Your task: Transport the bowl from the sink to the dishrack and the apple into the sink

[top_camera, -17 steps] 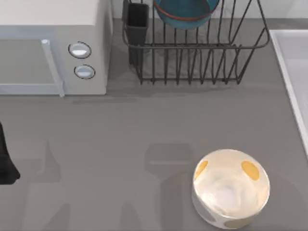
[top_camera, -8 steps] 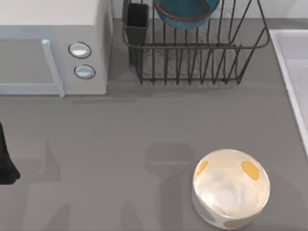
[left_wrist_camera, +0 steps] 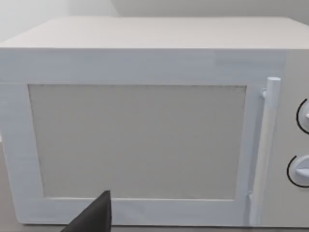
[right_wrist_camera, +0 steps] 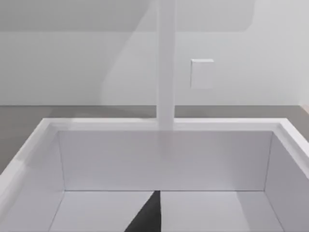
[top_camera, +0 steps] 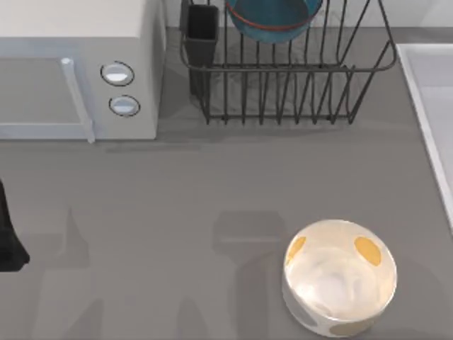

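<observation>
Bowl: the teal-blue bowl (top_camera: pixel 272 18) sits among the tines of the dishrack (top_camera: pixel 287 67) at the table's far edge; its upper part is cut off by the top view's border.
Dishrack: black wire, with a dark cutlery cup (top_camera: pixel 202 32) at its left corner, just beside the microwave (top_camera: pixel 78 67).
Sink: the pale rim (top_camera: pixel 425 120) runs down the table's right edge; the right wrist view looks into the basin (right_wrist_camera: pixel 164 159), with white walls and a bare floor.
Open room: a wide stretch of grey table (top_camera: pixel 177 198) lies between the microwave, the rack and a white bowl with orange spots (top_camera: pixel 340 276) near the front.
Left arm: a dark part (top_camera: pixel 8 241) shows at the table's left edge.
Left gripper: a dark tip (left_wrist_camera: pixel 94 217) faces the microwave door (left_wrist_camera: pixel 140 140); its opening cannot be told.
Right gripper: a dark tip (right_wrist_camera: pixel 147 215) hangs over the sink; its opening cannot be told.
</observation>
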Robot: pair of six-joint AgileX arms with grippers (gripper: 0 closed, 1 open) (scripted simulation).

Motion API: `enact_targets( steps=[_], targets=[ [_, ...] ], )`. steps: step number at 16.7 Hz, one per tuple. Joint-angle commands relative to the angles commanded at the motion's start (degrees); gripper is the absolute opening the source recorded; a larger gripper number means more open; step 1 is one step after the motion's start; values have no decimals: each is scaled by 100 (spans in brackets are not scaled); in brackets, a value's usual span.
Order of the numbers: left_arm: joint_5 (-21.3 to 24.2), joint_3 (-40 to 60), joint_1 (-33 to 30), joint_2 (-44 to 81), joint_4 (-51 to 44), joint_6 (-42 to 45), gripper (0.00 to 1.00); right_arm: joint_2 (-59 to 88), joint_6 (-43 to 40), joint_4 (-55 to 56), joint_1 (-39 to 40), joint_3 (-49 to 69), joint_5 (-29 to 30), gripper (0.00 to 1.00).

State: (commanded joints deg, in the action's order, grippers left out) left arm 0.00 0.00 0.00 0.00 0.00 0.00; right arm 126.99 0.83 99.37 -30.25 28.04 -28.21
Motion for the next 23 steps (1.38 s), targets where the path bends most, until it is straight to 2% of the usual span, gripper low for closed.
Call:
enact_targets(
  steps=[1,2,13,17,23],
  targets=[
    [0,0,0,0,0,0,100,0,0,0,0,0,0,98],
    [0,0,0,0,0,0,100,0,0,0,0,0,0,100],
    [0,0,0,0,0,0,100,-173,4,-125,-21,-130,136,100],
    [0,0,0,0,0,0,100,-1213,-36,-942,162,-418,515,100],
    [0,0,0,0,0,0,100,-3673,-223,-2927,908,-682,1000,100]
  ],
)
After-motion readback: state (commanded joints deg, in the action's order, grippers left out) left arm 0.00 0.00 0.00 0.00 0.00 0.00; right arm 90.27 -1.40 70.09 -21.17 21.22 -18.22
